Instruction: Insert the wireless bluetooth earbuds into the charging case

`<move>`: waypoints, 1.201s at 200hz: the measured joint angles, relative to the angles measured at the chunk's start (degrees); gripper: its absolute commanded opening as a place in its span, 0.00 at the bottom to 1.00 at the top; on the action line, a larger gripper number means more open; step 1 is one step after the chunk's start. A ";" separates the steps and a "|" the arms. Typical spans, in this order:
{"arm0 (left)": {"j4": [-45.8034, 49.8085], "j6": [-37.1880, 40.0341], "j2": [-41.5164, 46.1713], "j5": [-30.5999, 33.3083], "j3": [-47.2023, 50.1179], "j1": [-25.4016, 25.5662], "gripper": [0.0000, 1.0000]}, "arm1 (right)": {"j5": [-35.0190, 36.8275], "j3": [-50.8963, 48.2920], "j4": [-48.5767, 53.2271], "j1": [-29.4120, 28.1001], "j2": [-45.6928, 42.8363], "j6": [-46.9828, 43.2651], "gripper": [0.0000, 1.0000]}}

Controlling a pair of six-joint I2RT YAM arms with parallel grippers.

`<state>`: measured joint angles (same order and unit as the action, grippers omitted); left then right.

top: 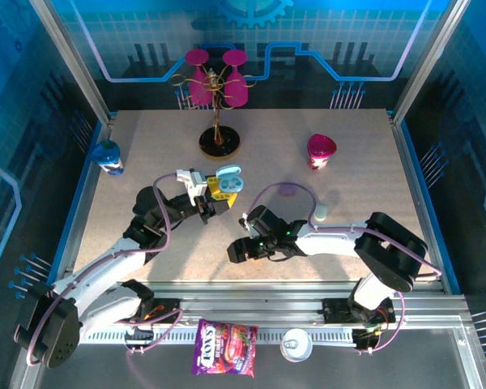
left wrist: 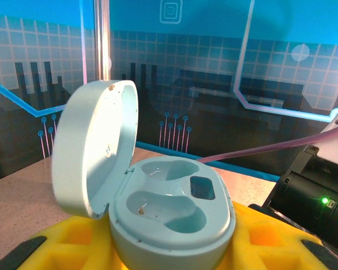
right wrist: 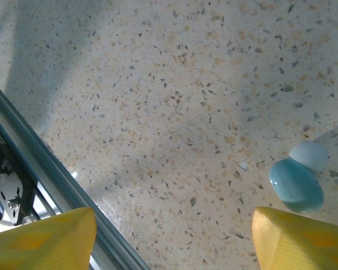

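charging case [left wrist: 169, 242]: base cut off by bottom edge | right gripper [right wrist: 172, 230]: cropped by right edge

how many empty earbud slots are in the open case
2: the far slot and the near slot of the case, both bare and fully visible, so nothing is hidden.

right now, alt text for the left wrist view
An open pale blue case, lid tipped up at left and no earbuds in its two wells, is clamped in the left gripper. Behind it are the speckled table and a blue patterned wall.
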<state>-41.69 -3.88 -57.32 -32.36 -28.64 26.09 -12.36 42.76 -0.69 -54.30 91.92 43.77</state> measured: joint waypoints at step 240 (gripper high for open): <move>0.70 -0.02 -0.17 0.04 0.00 0.00 0.33 | 4.63 4.68 1.55 6.71 3.89 -2.64 0.62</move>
<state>-40.99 -3.90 -57.49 -32.32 -28.64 26.09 -7.73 47.44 0.86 -47.59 95.81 41.12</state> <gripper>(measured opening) 0.365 0.635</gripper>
